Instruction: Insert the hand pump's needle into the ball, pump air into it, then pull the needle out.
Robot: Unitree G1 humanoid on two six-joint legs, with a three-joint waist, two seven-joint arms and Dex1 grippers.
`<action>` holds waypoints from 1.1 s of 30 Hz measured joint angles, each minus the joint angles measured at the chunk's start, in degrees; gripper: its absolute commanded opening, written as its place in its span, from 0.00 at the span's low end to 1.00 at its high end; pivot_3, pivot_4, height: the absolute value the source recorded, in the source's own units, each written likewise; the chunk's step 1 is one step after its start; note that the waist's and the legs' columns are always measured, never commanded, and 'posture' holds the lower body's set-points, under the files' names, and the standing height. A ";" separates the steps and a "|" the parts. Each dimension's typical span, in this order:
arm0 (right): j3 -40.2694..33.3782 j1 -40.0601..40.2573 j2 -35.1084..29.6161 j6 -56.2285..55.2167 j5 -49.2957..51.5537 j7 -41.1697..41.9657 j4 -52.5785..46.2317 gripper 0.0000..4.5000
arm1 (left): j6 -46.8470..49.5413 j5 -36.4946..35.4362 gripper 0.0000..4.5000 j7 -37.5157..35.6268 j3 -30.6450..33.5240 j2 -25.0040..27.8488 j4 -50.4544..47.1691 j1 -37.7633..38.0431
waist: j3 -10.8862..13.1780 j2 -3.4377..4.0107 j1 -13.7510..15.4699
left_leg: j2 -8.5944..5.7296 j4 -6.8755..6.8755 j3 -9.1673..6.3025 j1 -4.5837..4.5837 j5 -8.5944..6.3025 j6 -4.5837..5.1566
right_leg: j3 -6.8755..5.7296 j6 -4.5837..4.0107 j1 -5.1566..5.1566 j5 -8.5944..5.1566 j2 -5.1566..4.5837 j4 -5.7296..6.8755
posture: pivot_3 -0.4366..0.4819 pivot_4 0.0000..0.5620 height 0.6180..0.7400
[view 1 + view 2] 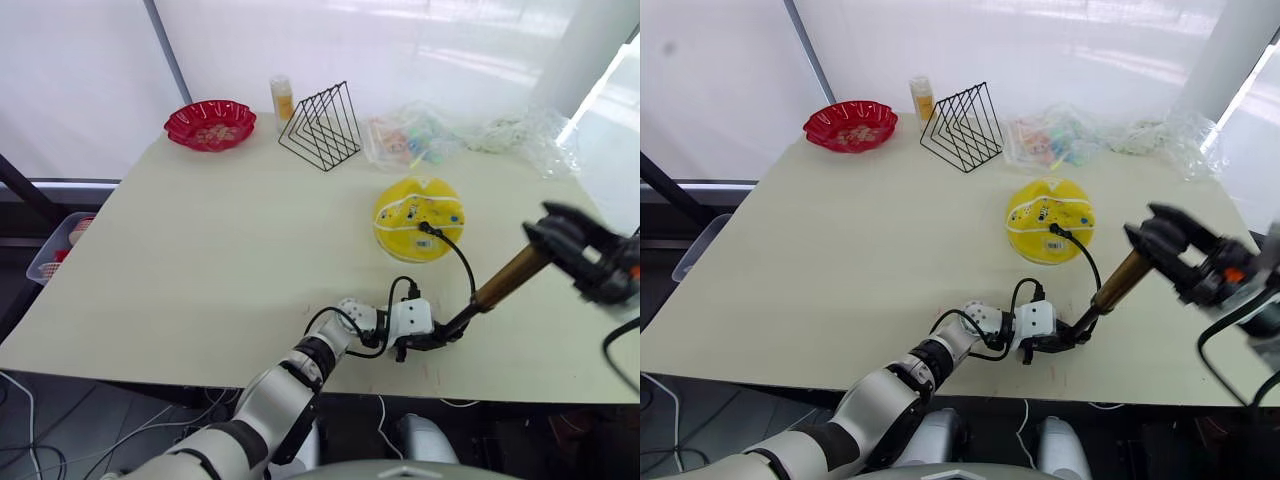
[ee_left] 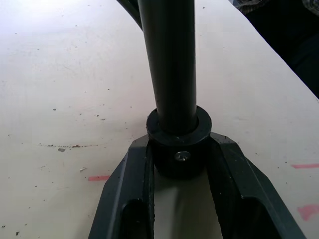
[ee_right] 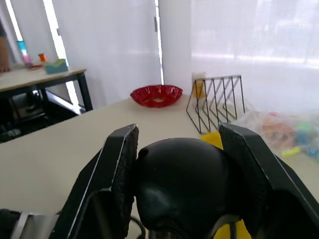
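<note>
Down at the near edge of the worktop [image 1: 200, 260], the left claw [image 1: 425, 343] is squeezed tight on the black bottom cap of the hand pump [image 1: 505, 280]. From there the gold pump leans up to the right, and the right claw [image 1: 560, 235] is closed around its black handle. The thin black hose [image 1: 455, 255] loops back to the ball [image 1: 418, 218], which sits saggy on the worktop just past the pump. The needle [image 1: 424, 227] looks stuck into the ball, though it is too small to be sure. If the right claw pushes crooked, the pump could twist out of the left claw. A hard pull on the hose might yank the needle out early or roll the ball away. The red bowl [image 1: 210, 124] and wire rack [image 1: 322, 126] sit far back, out of the way.
</note>
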 measured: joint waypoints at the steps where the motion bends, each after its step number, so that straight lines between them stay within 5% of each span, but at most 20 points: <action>1: 1.86 1.04 1.55 -2.09 -2.48 0.53 0.40 0.46 | 0.00 0.00 0.23 0.07 0.00 0.10 0.03 0.05 | -0.11 0.08 -0.02 | 0.01 0.00 0.07 0.05 0.00 0.00 | 0.08 0.00 -0.02 0.00 0.01 0.05 | 0.48 0.27 0.97; 8: 12.81 5.49 7.10 -13.42 -16.57 3.21 5.59 0.46 | 0.10 0.02 0.23 0.30 0.00 0.38 0.45 0.11 | -0.53 -0.26 -0.14 | 0.21 0.00 0.60 0.29 -0.08 -0.11 | 0.12 0.02 -0.14 0.03 -0.13 0.14 | 0.48 0.27 0.97; 14: 14.92 5.36 7.45 -15.79 -19.62 3.75 7.45 0.46 | 0.09 0.02 0.23 0.27 0.00 0.01 0.44 0.01 | -0.54 -0.21 0.05 | 0.18 0.01 1.25 0.27 -0.23 -0.11 | 0.12 0.06 -0.42 0.07 -0.54 0.14 | 0.48 0.27 0.97; 26: -3.57 -2.59 -11.30 -1.03 5.20 1.82 -0.53 0.46 | -0.05 -0.10 0.23 -0.06 0.01 -0.23 -0.19 -0.75 | 0.34 0.33 0.40 | 0.12 0.12 1.61 -0.11 -0.24 -0.08 | -0.05 0.09 -0.78 0.37 -0.80 0.10 | 0.48 0.27 0.97; 33: -10.98 -3.69 -15.56 3.31 13.06 -1.01 -2.48 0.46 | -0.18 -0.21 0.23 -0.08 0.01 -0.19 -0.24 -0.75 | 0.51 0.09 0.37 | 0.13 0.15 1.56 -0.12 -0.24 -0.07 | -0.08 0.13 -0.76 0.39 -0.80 0.10 | 0.48 0.27 0.97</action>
